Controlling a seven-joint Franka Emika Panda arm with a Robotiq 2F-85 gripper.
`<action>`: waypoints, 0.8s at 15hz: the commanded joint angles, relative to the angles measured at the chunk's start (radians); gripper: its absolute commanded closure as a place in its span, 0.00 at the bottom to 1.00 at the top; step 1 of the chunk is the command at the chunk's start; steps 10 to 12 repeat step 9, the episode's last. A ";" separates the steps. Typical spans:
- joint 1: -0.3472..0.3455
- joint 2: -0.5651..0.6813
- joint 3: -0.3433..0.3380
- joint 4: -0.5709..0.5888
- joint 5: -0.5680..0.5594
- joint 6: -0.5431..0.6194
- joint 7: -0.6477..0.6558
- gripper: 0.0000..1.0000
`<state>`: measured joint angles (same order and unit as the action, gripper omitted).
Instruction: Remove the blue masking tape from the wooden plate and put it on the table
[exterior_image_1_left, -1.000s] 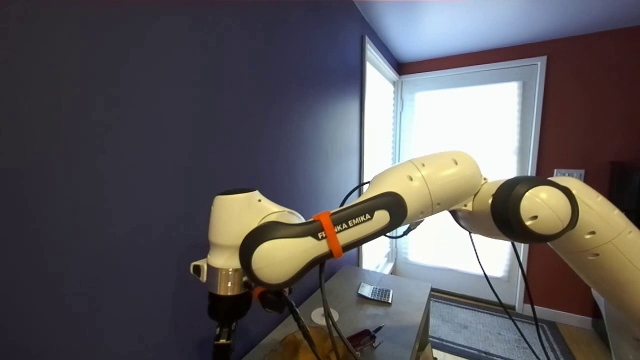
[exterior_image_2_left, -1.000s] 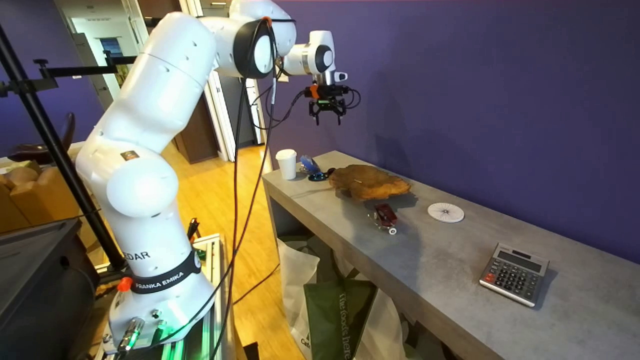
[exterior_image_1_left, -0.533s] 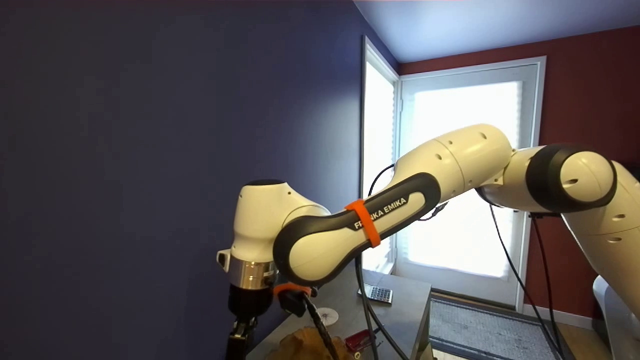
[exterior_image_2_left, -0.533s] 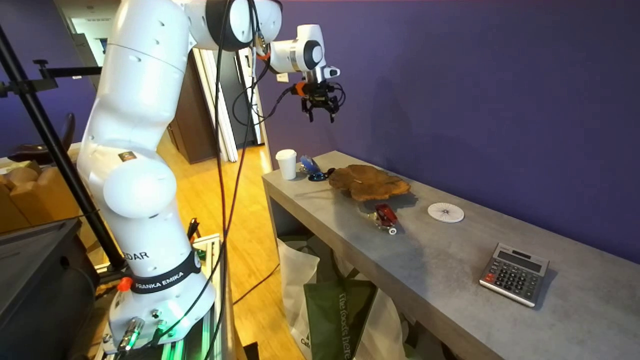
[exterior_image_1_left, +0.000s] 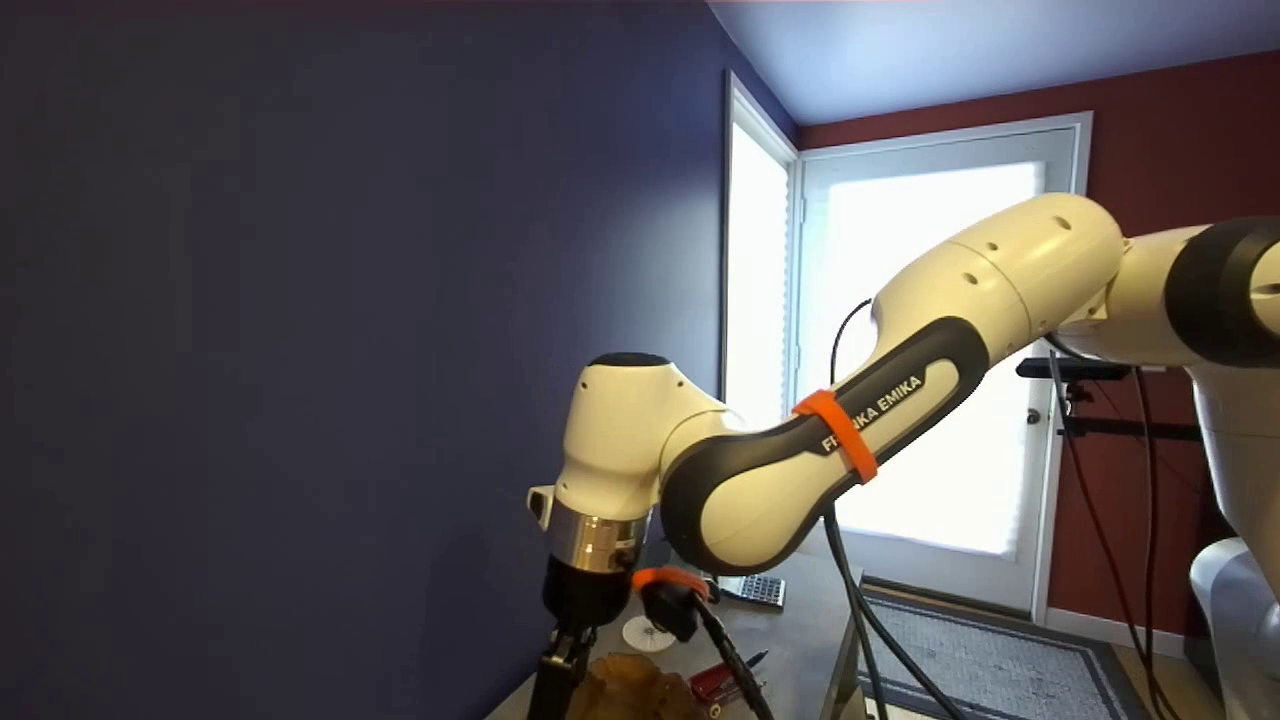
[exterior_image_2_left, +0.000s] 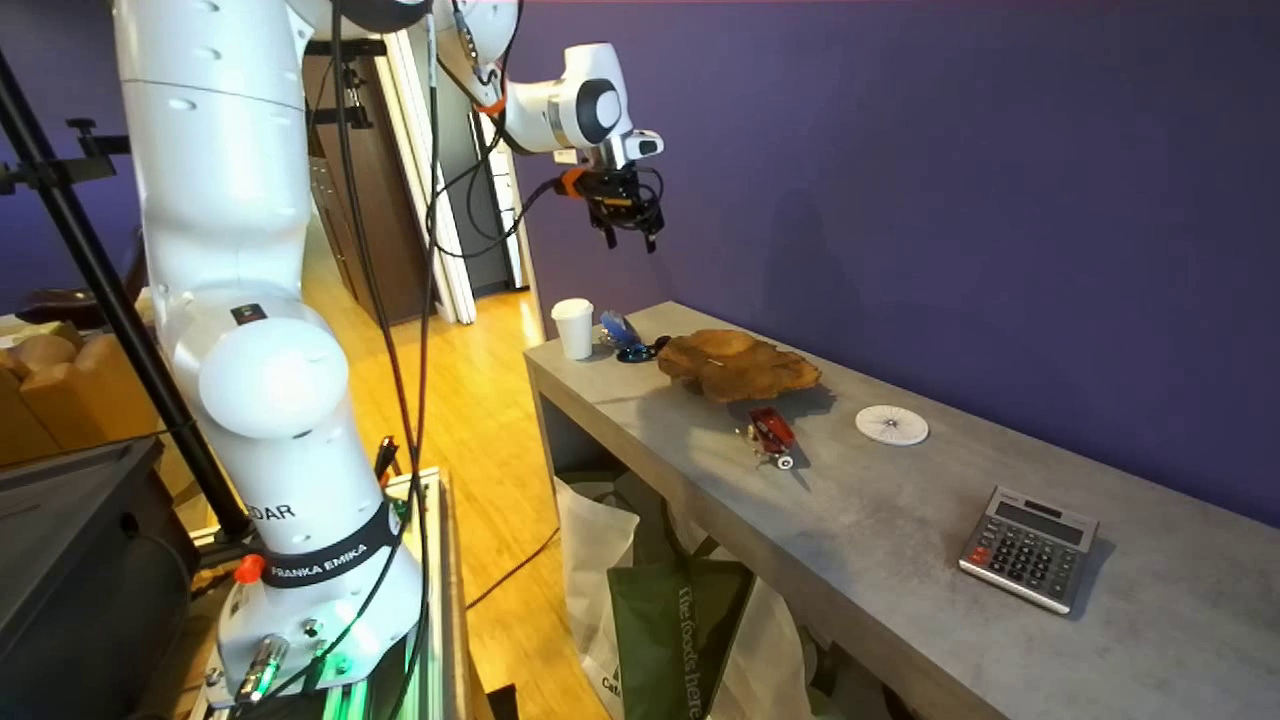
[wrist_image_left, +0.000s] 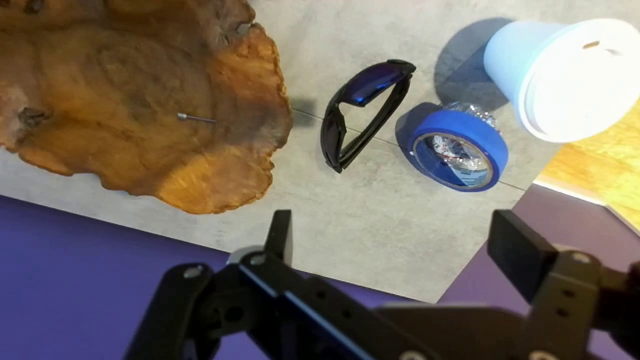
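Note:
The blue masking tape roll (wrist_image_left: 450, 121) stands on the grey table (wrist_image_left: 350, 205) in the wrist view, with something clear and shiny in and behind it. It also shows small in an exterior view (exterior_image_2_left: 618, 327). The wooden plate (wrist_image_left: 145, 100) is a brown slab with wavy edges, apart from the tape. It shows in both exterior views, here (exterior_image_2_left: 740, 365) and, partly cut off, here (exterior_image_1_left: 635, 690). My gripper (wrist_image_left: 392, 225) is open with nothing between its fingers. In an exterior view, the gripper (exterior_image_2_left: 631, 242) hangs high above the table's far end, over the tape area.
Dark sunglasses (wrist_image_left: 372, 86) lie between plate and tape. A white lidded cup (wrist_image_left: 575, 85) stands beside the tape near the table's end. A small screw (wrist_image_left: 196, 118) lies on the plate. A red object (exterior_image_2_left: 772, 432), white disc (exterior_image_2_left: 892, 425) and calculator (exterior_image_2_left: 1030, 550) are on the table. A purple wall borders it.
The arm has swung, carrying my open gripper left in an exterior view where the tape shows and right in the view facing the door. The gripper has turned slightly. The table items have not moved.

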<state>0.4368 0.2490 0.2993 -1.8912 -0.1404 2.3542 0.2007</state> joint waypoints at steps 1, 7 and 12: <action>-0.045 -0.183 0.009 -0.241 0.082 0.113 0.006 0.00; -0.060 -0.191 0.015 -0.258 0.081 0.130 -0.007 0.00; -0.060 -0.196 0.016 -0.263 0.081 0.132 -0.007 0.00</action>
